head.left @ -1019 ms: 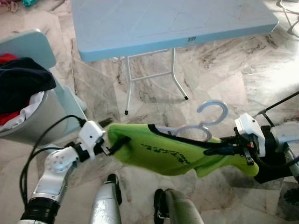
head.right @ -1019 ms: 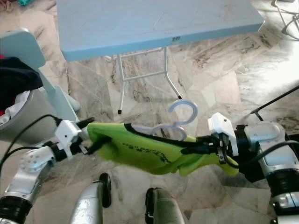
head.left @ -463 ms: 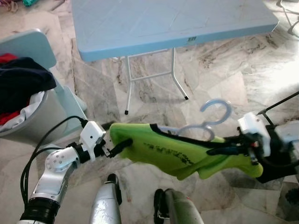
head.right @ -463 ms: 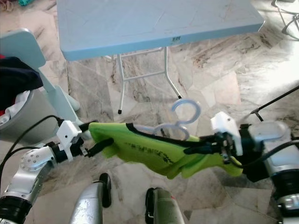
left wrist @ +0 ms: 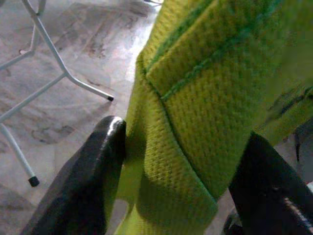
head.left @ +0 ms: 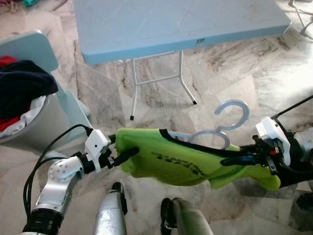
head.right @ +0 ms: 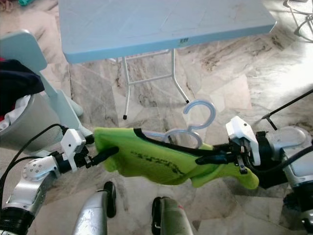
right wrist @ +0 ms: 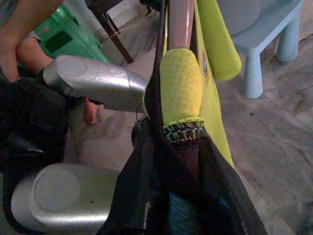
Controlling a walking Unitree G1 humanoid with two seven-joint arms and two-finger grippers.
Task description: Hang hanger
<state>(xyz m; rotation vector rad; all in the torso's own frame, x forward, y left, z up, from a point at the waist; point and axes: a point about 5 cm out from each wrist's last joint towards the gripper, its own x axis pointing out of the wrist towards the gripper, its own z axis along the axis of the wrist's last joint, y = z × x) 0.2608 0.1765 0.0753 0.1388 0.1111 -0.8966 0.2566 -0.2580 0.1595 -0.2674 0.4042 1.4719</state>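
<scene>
A lime-green shirt (head.left: 171, 159) with black trim hangs on a pale blue hanger, stretched flat between my two grippers above the marble floor. The hanger's hook (head.left: 234, 116) curls up behind the shirt's collar. My left gripper (head.left: 128, 154) is open around the shirt's left end, and in the left wrist view its black fingers (left wrist: 83, 181) stand wide apart with the green cloth (left wrist: 205, 112) between them. My right gripper (head.left: 234, 160) is shut on the shirt's right shoulder; the right wrist view has green fabric (right wrist: 181, 88) and black trim clamped between its fingers.
A light blue folding table (head.left: 176, 24) on white legs stands ahead. A grey laundry basket (head.left: 34, 122) of dark and red clothes sits on a pale blue stool at the left. A person's bare leg (right wrist: 29, 54) appears near a green stool. A black rod (head.left: 293, 105) angles in at right.
Both grippers and the shirt have shifted a little to the right, and the hanger's hook has moved right with them. My right grip is unchanged.
</scene>
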